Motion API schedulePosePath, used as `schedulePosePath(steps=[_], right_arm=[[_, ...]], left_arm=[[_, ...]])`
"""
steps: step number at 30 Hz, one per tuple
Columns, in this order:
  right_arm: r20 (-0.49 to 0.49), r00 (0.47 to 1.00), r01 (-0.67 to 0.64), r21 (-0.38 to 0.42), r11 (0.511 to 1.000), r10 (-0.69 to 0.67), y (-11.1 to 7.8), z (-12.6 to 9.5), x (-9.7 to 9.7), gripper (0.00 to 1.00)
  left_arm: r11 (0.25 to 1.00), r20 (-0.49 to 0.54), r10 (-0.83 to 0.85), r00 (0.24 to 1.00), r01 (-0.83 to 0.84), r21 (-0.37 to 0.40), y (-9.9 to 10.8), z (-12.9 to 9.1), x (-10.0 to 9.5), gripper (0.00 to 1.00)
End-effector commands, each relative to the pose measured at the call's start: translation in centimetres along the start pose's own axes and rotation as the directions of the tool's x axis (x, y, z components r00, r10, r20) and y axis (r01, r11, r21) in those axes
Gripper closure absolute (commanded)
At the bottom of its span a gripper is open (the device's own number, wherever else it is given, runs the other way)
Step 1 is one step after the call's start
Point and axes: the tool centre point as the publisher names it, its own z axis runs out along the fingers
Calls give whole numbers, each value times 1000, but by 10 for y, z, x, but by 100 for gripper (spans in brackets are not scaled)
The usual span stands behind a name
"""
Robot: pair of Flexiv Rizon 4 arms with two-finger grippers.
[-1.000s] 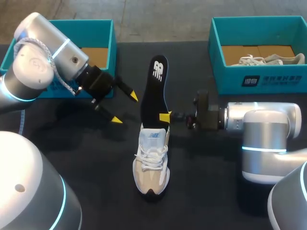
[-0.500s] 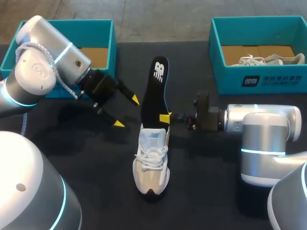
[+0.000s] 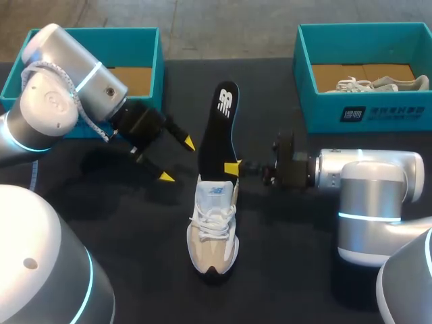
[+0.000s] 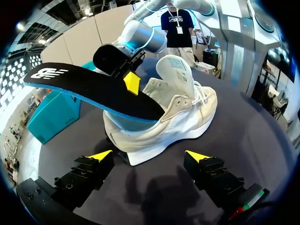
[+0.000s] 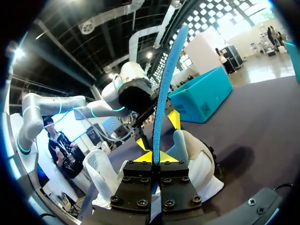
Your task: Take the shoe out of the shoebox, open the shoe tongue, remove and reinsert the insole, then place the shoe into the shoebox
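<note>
The bench (image 3: 283, 270) is a dark, matte surface that fills nearly the whole head view, and its far edge runs straight across. Light falls from overhead, so soft, blurred shadows lie on the bench top, which has a faint sheen.

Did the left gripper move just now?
Yes. The left gripper slid a little away from the left shoebox, nearer the white shoe.
</note>
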Motion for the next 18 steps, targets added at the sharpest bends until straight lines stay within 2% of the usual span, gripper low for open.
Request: schedulePosePath(steps=[1,18], right_arm=[[6,1000,-2,12,1000,2,1,1,2,100],[7,1000,-14,22,1000,14,-6,0,2,100]], left_arm=[[1000,-1,0,1000,0,-3,0,0,0,0],[1000,-1,0,1000,0,-3,0,0,0,0]])
